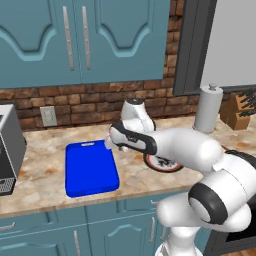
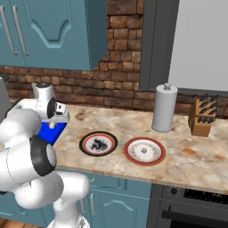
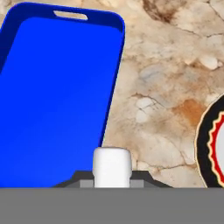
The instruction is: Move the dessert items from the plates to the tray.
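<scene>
Closest to the hand camera sits a small white dessert lump [image 3: 112, 167], pinched between the two dark fingertips of the gripper [image 3: 112, 183] — the jaws are pressed against its sides, narrowed to the width of the lump. Below it lies the marble counter [image 3: 170, 87], right at the long edge of the blue tray [image 3: 57, 96], so the lump hangs over the border between tray and stone rather than squarely over the blue.

From the left base view the gripper [image 1: 108, 143] is held above the counter at the tray's [image 1: 91, 169] far right corner, near the slot handle end, with the white arm reaching leftward across the counter. The tray's blue surface is bare. From the right base view the hand [image 2: 53, 122] is seen over the blue board [image 2: 50, 131], largely hidden by the arm.

The black-rimmed plate [image 2: 98, 143] lies on the counter to the right of the tray, its dark-patterned centre carrying no lump that I can make out. Just beside it, further right, the red-rimmed white plate [image 2: 144, 151] holds the second dessert item [image 2: 144, 150] — a tiny tan lump at its middle. The two plates sit close together but apart. A slice of the black-rimmed plate [image 3: 210, 144] also shows at the right edge of the hand view.
</scene>
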Available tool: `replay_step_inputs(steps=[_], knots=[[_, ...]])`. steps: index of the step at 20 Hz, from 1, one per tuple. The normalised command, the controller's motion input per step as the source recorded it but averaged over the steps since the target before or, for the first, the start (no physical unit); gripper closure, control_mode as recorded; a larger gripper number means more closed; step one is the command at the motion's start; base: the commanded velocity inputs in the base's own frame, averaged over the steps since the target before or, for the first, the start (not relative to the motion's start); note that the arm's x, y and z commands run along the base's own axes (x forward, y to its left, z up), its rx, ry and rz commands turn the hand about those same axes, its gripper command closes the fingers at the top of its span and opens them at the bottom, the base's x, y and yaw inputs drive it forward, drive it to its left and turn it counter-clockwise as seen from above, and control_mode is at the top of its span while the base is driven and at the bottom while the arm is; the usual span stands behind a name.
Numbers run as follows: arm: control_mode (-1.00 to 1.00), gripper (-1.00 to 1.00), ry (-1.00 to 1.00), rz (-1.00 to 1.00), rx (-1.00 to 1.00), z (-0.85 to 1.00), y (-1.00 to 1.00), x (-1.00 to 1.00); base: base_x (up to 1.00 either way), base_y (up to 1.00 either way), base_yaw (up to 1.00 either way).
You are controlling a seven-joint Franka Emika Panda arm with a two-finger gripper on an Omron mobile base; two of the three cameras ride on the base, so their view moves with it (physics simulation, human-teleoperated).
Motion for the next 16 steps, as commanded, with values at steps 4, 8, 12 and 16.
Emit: replay_step_inputs(steps=[4,8,12,16], knots=[[-1.00,1.00,0.00,0.01,0.01,-0.26,0.80,0.01,0.00,0.00,0.00],[-1.00,1.00,0.01,-0.04,0.00,-0.12,0.96,0.25,0.00,0.00,0.00],[-1.00,1.00,0.00,0.00,0.00,-0.43,0.61,0.11,0.00,0.00,0.00],[-1.00,-1.00,-0.05,0.00,-0.01,-0.41,0.18,0.00,0.00,0.00,0.00]])
